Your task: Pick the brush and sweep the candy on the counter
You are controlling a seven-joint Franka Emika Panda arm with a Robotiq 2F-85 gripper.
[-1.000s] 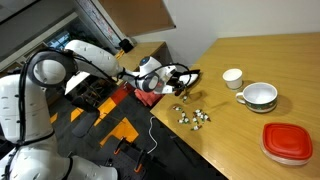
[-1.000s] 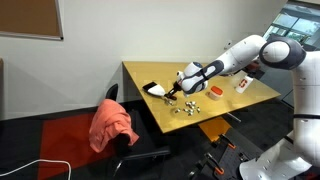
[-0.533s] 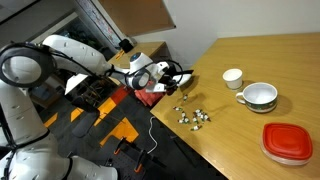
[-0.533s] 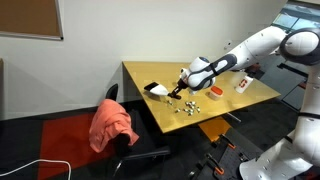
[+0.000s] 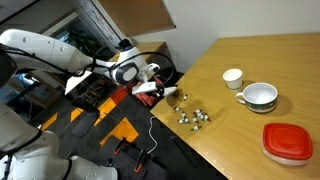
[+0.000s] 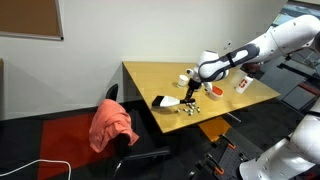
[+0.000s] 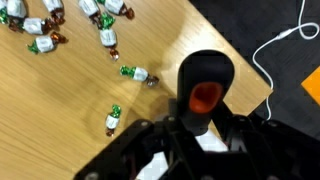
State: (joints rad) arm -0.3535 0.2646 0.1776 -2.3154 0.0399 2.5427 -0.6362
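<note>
Brush (image 7: pixel 205 82) handle sticking out of closed end effector (image 7: pixel 205 130) at counter (image 7: pixel 60 100) edge.

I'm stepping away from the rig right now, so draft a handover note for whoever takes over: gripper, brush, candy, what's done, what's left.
Gripper: shut on the brush, held well above the counter edge.
Candy: scattered loose on the counter, close to the brush. In the wrist view two pieces lie apart from the main cluster.
Done: brush picked up.
Left: sweep the candy; it is not gathered yet.
</note>
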